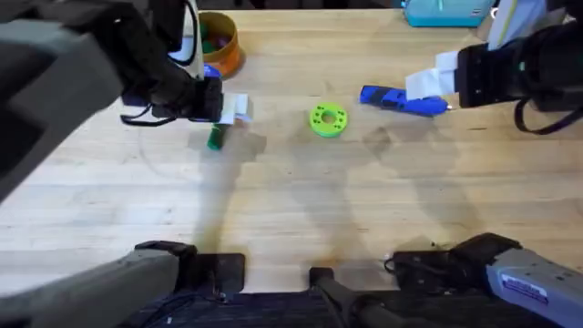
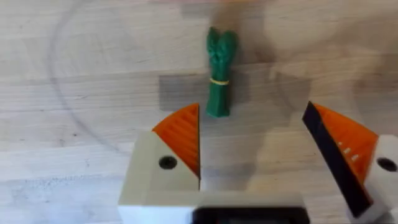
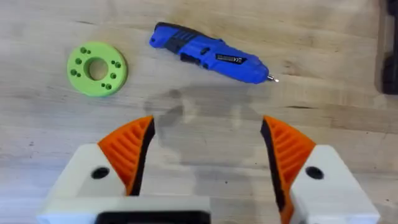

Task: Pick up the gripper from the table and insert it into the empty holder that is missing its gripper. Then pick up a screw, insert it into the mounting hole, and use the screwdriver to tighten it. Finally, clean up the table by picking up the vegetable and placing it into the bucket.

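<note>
Even light, soft shadows (blurred edges)

Left arm is reaching forward on its own side, its claw (image 2: 252, 146) hanging spread wide and empty. Right arm is reaching forward too, its claw (image 3: 205, 146) also gaping, gripping nothing.

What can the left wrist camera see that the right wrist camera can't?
Left wrist camera: the little dark-green vegetable lying on the table, just ahead of the open left pincer.

Right wrist camera: the blue screwdriver and the lime-green ring, both lying flat beyond the open right pincer.

Both: the wooden table and white fingers with orange ribbed pads, holding nothing.
</note>
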Controlling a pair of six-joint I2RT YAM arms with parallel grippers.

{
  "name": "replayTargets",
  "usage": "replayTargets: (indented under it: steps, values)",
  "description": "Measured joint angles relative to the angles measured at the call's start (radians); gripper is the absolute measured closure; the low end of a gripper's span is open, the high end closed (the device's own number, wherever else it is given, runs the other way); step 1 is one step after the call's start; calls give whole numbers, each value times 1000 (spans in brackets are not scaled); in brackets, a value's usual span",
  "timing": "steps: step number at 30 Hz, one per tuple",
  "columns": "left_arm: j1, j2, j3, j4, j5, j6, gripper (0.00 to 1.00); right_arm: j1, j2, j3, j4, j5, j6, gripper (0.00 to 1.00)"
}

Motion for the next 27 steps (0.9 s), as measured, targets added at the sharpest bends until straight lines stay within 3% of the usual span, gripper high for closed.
replayTargets:
  steps: [4,7,9,27]
  values:
    - [79,148,1,18,3,9,11,0,0,0,0,0,3,6]
    - [112,228,1,33,7,45,13,0,0,0,0,0,3,6]
    - [115,266,1,38,11,69,12,0,0,0,0,0,4,6]
    - [115,267,1,38,11,70,12,0,0,0,0,0,4,6]
